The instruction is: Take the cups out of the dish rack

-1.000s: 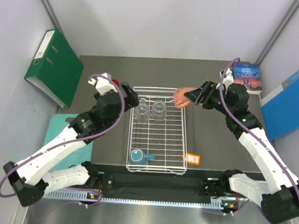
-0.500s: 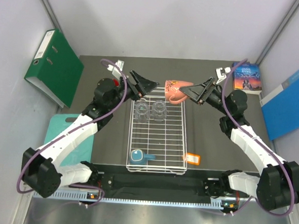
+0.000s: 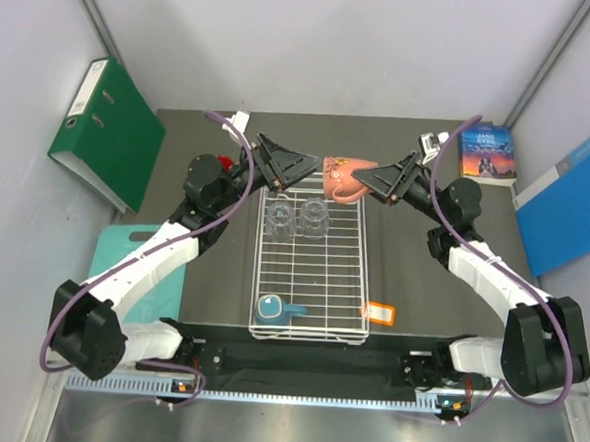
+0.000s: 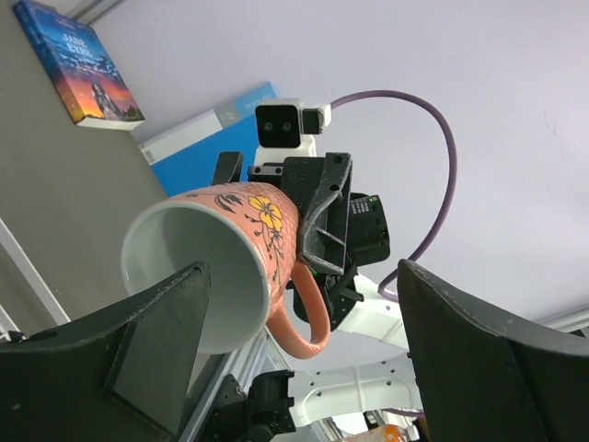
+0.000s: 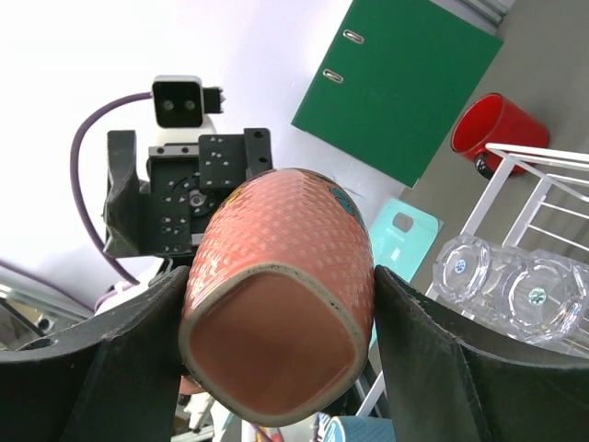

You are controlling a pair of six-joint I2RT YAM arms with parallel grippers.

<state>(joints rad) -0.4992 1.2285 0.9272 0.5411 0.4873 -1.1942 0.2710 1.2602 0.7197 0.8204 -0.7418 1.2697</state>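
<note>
Since a second ago both arms swing in over the dish rack's (image 3: 363, 285) far edge. Your right fingers (image 5: 442, 368) pinch the salmon-pink mug (image 3: 344, 178) in the air, lying sideways with its mouth toward your left fingers (image 4: 497, 368), which are spread either side of its rim.

Robot lab test cell, as I see it from the controls. Plain grey partition walls (image 3: 316, 42) box in a dark tabletop (image 3: 412, 278), and an aluminium rail (image 3: 294, 393) carries the arm bases. The props are mixed. A green lever-arch binder (image 3: 105, 129) leans well left of my left gripper (image 3: 303, 169). A blue folder (image 3: 571, 208) and a paperback (image 3: 487, 155) sit right of my right gripper (image 3: 372, 183). A teal cutting board (image 3: 108, 255) lies left of the left gripper and nearer me. A white wire dish rack (image 3: 317, 272) sits under both grippers.
</note>
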